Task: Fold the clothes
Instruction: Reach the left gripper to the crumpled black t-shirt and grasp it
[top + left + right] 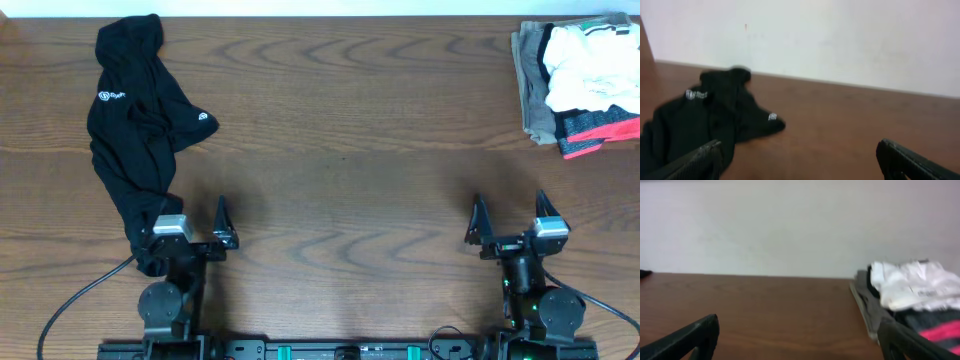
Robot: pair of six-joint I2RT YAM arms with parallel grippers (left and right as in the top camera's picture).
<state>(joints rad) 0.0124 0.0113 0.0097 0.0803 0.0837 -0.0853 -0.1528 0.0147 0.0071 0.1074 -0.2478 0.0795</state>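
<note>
The clothes, a crumpled black shirt with small white logo marks, lie bunched at the table's left side, trailing toward the front. My left gripper hovers open at the shirt's near end, its left finger over the fabric's edge. In the left wrist view the shirt lies ahead and to the left of the left gripper, with bare wood between the fingers. Open and holding nothing, my right gripper stands near the front right, and table, wall and the garment stack show in the right gripper's own view.
A stack of other garments, white, khaki-grey and red-and-dark striped, sits at the back right corner and shows ahead to the right as the garment stack. Brown wooden table lies between shirt and stack. A pale wall is behind.
</note>
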